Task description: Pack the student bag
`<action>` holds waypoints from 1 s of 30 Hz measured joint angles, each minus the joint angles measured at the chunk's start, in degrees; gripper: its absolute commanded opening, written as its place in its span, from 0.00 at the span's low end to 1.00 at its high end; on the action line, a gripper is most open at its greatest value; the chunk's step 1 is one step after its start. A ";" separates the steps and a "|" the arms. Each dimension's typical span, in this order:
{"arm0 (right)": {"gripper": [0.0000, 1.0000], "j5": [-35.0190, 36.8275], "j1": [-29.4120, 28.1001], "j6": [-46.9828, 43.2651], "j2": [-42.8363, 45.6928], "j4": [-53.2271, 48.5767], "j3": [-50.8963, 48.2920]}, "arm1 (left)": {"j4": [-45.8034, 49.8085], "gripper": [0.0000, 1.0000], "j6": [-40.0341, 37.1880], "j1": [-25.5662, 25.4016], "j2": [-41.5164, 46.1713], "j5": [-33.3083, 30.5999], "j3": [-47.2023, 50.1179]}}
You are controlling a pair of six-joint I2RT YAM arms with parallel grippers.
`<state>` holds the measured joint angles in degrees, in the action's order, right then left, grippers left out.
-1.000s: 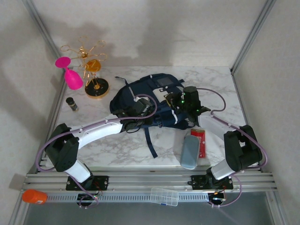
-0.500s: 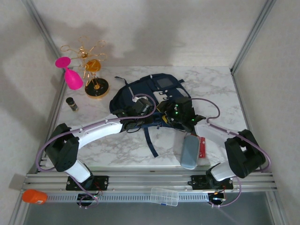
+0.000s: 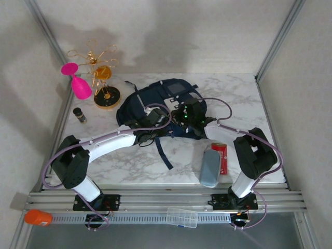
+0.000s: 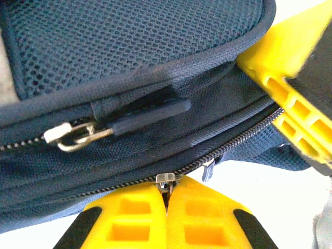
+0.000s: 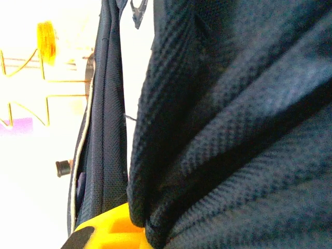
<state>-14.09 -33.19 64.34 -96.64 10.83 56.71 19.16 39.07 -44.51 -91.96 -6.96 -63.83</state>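
Student bag [image 3: 155, 101] lying mid-table, nudged slightly far-left. Left gripper [image 4: 166, 196] pinched shut on zip pull [image 4: 165, 180]; right gripper [image 3: 187, 118], swung in from right, now clamped on bag fabric. Probably braced for opening the zip.

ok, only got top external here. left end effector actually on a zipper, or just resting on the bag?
Observer: Left wrist view: the left end effector is shut on a zipper pull on the lower zip of the student bag.
Operator: Any other pull there?
Observer: Yes, a second pull with a dark tab sits on the zip above, untouched.
Operator: And the right one?
Observer: Right wrist view: the right end effector is shut on a fold of the bag's fabric.
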 measured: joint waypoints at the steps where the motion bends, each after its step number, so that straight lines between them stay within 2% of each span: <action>1: 0.00 -1.29 0.46 -1.88 0.00 -0.44 -0.02 | 0.20 0.00 0.00 -0.13 0.17 -0.09 0.17; 4: 0.00 -7.85 3.93 -8.87 0.11 -2.23 -0.02 | 0.90 0.00 -0.04 -0.72 2.45 -0.39 2.27; 8: 0.00 -15.96 12.90 -19.34 -0.35 -10.58 3.54 | 3.41 0.00 -0.31 -0.81 7.67 -0.24 7.06; 12: 0.03 -17.79 16.96 -24.52 -0.76 -15.06 6.47 | 1.86 0.00 -0.50 -0.79 8.39 0.79 7.87; 15: 0.38 -17.84 16.28 -25.97 -1.53 -16.55 8.22 | 1.55 0.00 -0.52 -0.46 8.31 1.46 7.87; 17: 0.53 -16.15 15.47 -26.80 -1.97 -17.35 9.70 | 1.33 0.00 -0.50 -0.39 7.85 1.81 7.78; 19: 0.62 -13.92 14.93 -26.56 -1.55 -18.01 10.05 | 1.22 0.00 -0.46 -0.39 6.86 1.88 7.48; 23: 0.73 -7.72 13.86 -22.95 4.52 -17.97 4.87 | 0.81 0.00 -0.04 -0.39 4.85 2.58 6.84; 26: 0.74 -4.70 10.80 -18.93 11.72 -17.31 -0.98 | 0.09 0.00 0.17 -0.44 4.44 3.37 6.60; 30: 0.74 -3.72 4.09 -12.46 15.06 -13.79 -4.72 | -0.11 0.00 0.17 -0.50 3.96 3.56 5.60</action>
<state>-17.80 -29.10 51.88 -81.58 -2.96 51.99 19.05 39.24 -45.01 -88.01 -3.40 -58.24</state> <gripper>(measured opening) 0.740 0.034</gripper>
